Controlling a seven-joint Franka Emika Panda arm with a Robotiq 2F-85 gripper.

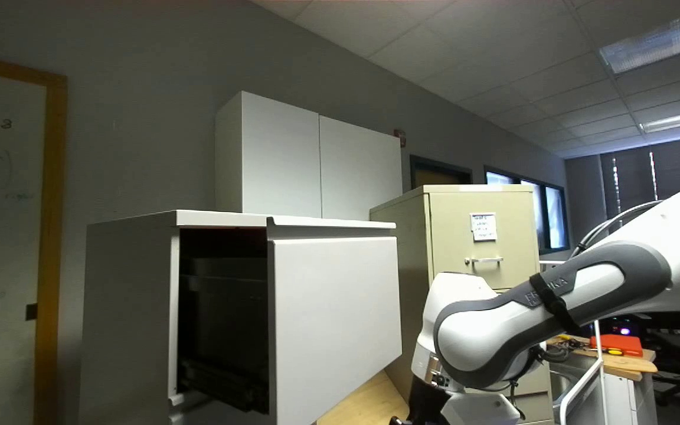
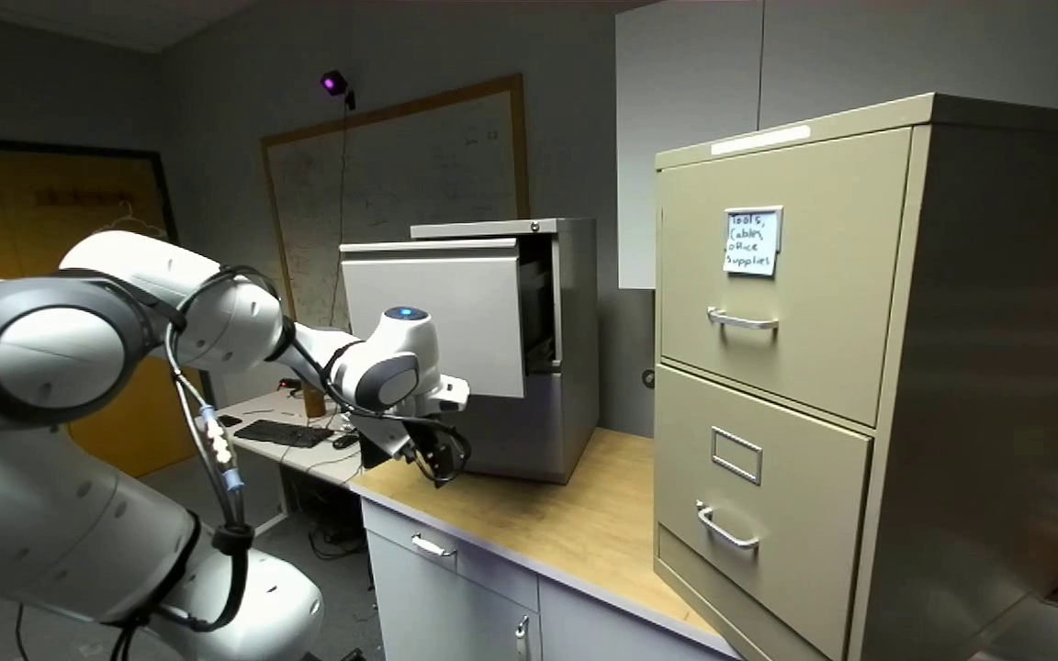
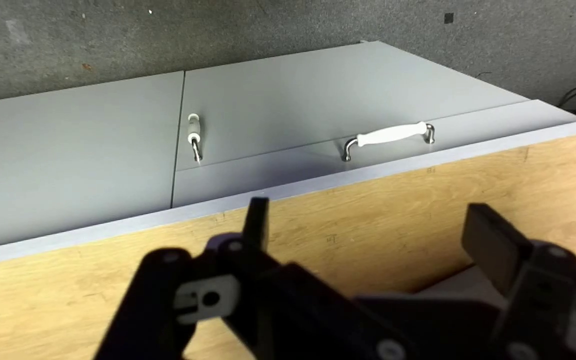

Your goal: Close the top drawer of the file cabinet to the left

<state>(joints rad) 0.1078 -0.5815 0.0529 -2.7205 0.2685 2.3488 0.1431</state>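
Observation:
The file cabinet is a white-grey box standing on the wooden counter. Its top drawer is pulled well out, with the dark inside showing at the side in both exterior views. The lower drawer front is flush. My gripper is in front of the cabinet, pointing down, low beside the drawer front; whether the wrist touches the front I cannot tell. In the wrist view the gripper is open and empty, its fingers wide apart over the counter. A grey surface behind the fingers is mostly hidden.
A beige cabinet with handles and labels stands beside the file cabinet. The wooden counter has base cupboards with handles below its edge. A white two-door cupboard hangs on the wall. A desk with a keyboard is behind.

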